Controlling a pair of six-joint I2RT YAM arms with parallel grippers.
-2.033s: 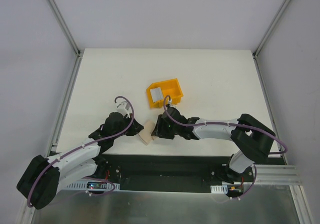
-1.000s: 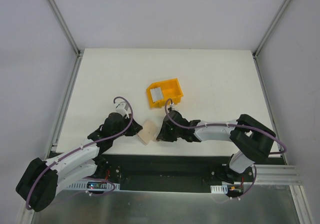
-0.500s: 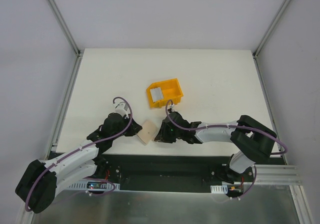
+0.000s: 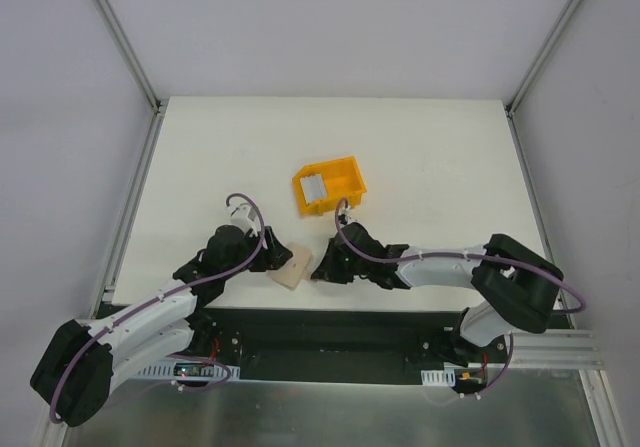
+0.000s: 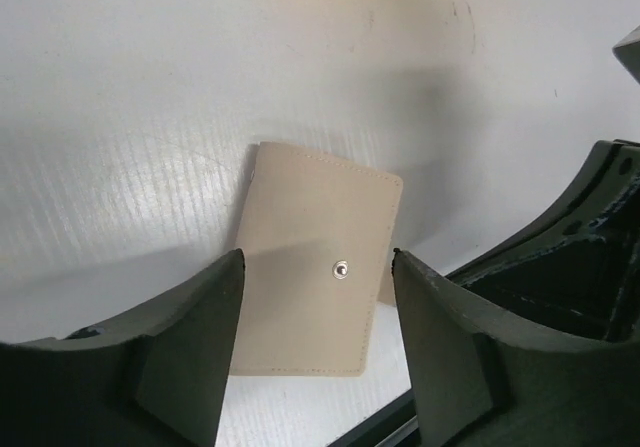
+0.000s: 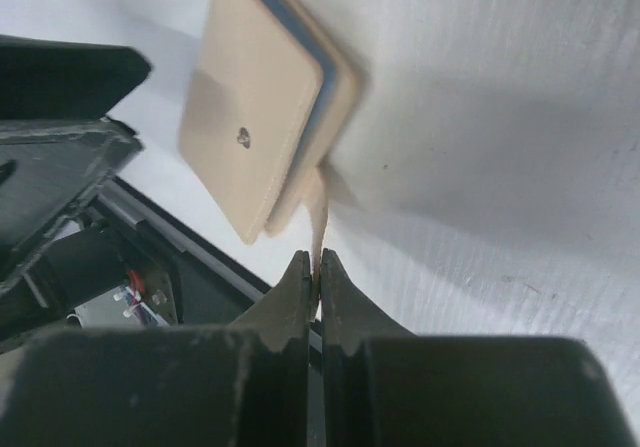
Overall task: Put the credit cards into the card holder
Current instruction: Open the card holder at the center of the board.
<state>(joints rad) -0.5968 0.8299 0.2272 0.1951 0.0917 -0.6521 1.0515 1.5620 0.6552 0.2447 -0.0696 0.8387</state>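
Observation:
The card holder [image 4: 291, 266], a beige wallet with a round snap, lies near the table's front edge between both grippers. In the left wrist view the card holder [image 5: 315, 237] lies flat, and my left gripper [image 5: 318, 259] stands open above it, one finger on each side, not touching. My right gripper [image 6: 318, 259] is shut on a thin beige flap of the card holder [image 6: 250, 97]. A pale blue card edge [image 6: 304, 55] shows between its layers. A silvery credit card [image 4: 313, 187] lies in the yellow bin [image 4: 345, 176]. From above, the left gripper [image 4: 277, 257] and right gripper [image 4: 319, 264] flank the holder.
The yellow plastic bin stands just beyond the right gripper, near the table's middle. The black front rail [image 4: 330, 327] with the arm bases runs just in front of the card holder. White walls and metal posts enclose the table.
My left gripper has opened and let go of the card holder. My right gripper has closed on the holder's flap. The holder has shifted slightly toward the front edge.

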